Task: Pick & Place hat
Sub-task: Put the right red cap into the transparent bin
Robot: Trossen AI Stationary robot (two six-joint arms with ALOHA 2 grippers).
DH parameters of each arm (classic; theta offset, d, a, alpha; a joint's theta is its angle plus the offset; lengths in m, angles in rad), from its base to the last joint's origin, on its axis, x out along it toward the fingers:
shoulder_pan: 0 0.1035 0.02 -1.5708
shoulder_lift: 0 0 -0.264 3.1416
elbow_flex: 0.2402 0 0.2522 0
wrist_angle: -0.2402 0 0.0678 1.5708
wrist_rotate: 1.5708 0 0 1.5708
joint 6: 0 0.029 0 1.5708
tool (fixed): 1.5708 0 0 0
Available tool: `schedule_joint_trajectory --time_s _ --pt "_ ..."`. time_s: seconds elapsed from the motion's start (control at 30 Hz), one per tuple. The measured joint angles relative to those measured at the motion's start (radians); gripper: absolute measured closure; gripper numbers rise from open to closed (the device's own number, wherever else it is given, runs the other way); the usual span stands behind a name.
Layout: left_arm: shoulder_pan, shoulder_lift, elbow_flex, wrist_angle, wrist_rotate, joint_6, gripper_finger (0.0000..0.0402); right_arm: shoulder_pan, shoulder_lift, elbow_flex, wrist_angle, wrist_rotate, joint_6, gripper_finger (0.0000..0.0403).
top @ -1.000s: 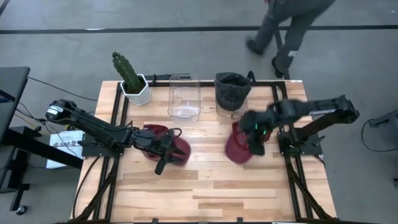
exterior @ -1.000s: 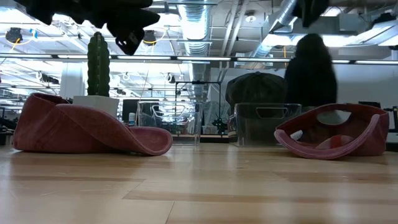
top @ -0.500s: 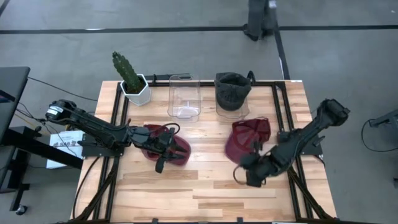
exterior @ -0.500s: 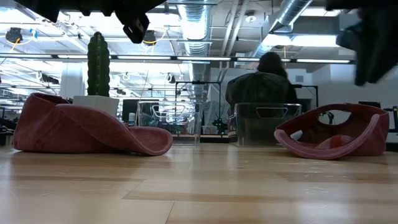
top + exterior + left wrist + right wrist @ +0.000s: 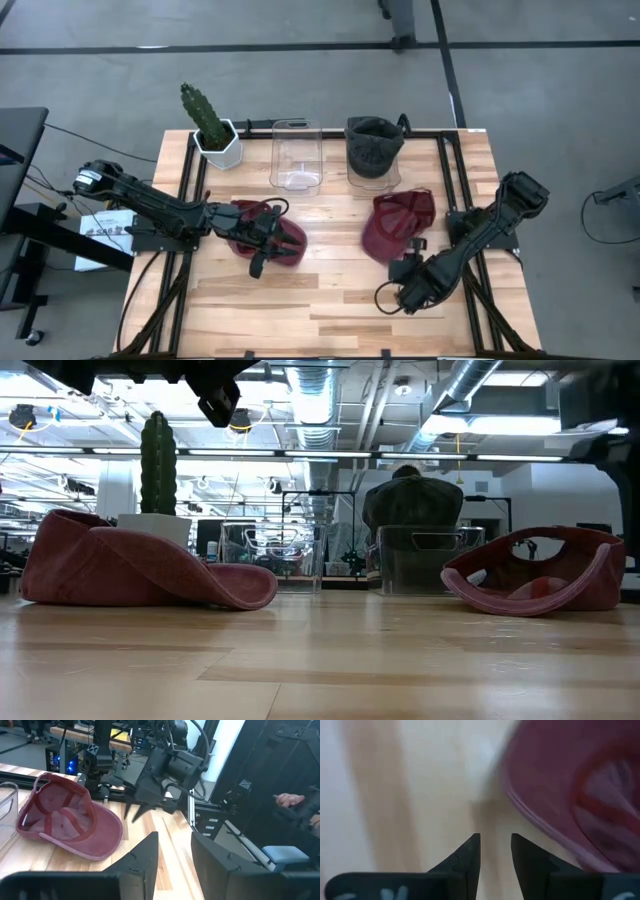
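Note:
Two maroon hats lie on the wooden table. The left hat [image 5: 268, 230] [image 5: 130, 570] lies upside down on its crown. My left gripper [image 5: 260, 258] [image 5: 215, 405] [image 5: 175, 855] hovers over its near side, open by a narrow gap and touching nothing. The right hat [image 5: 397, 225] [image 5: 540, 575] [image 5: 65, 822] [image 5: 590, 790] lies upside down on its crown. My right gripper [image 5: 400, 290] [image 5: 495, 850] is low over bare wood just near of this hat, fingers slightly apart and holding nothing.
Along the far edge stand a potted cactus [image 5: 208, 125], a clear bin [image 5: 297, 155] and a second clear bin holding a dark hat [image 5: 373, 148]. Bare wood stretches between the two hats and along the near edge. A person [image 5: 410, 500] shows behind the table.
My right arm has swung from above the right hat toward the table's near edge and come down, ending low beside the hat's near side. The right hat stays where it was. A person beyond the far edge has walked almost out of the high view.

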Motion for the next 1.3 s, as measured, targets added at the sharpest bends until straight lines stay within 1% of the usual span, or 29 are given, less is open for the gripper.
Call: schedule_joint_trajectory --time_s 0.1,0.2,0.43,0.8,0.9,1.0,1.17,1.3 --pt "0.0 0.0 0.0 0.0 0.0 0.0 0.0289 -0.001 0.0 0.0 -0.107 -0.001 0.084 0.031" --pt "0.0 0.0 0.0 0.0 0.0 0.0 0.0289 0.0 -0.006 0.0 -0.151 0.007 0.126 0.0316" --pt "0.0 0.0 0.0 0.0 0.0 0.0 0.0289 0.0 -0.006 0.001 -0.085 0.004 0.077 0.0325" --pt "-0.031 0.0 0.0 0.0 0.0 -0.007 0.0289 -0.001 -0.006 0.001 -0.085 0.006 0.054 0.0328" --pt "-0.037 0.0 0.001 0.0 0.0 -0.007 0.0289 -0.001 -0.006 0.01 -0.109 0.004 0.045 0.0328" --pt "-0.036 0.0 0.001 0.0 0.0 -0.007 0.0289 -0.001 -0.006 0.034 -0.175 0.007 0.045 0.0328" --pt "-0.036 0.0 0.001 0.0 0.0 -0.004 0.0289 -0.003 -0.007 0.059 -0.261 0.063 0.043 0.0328" --pt "-0.036 0.0 0.001 0.0 0.0 0.001 0.0289 -0.003 -0.007 0.059 -0.225 0.147 -0.01 0.0328"
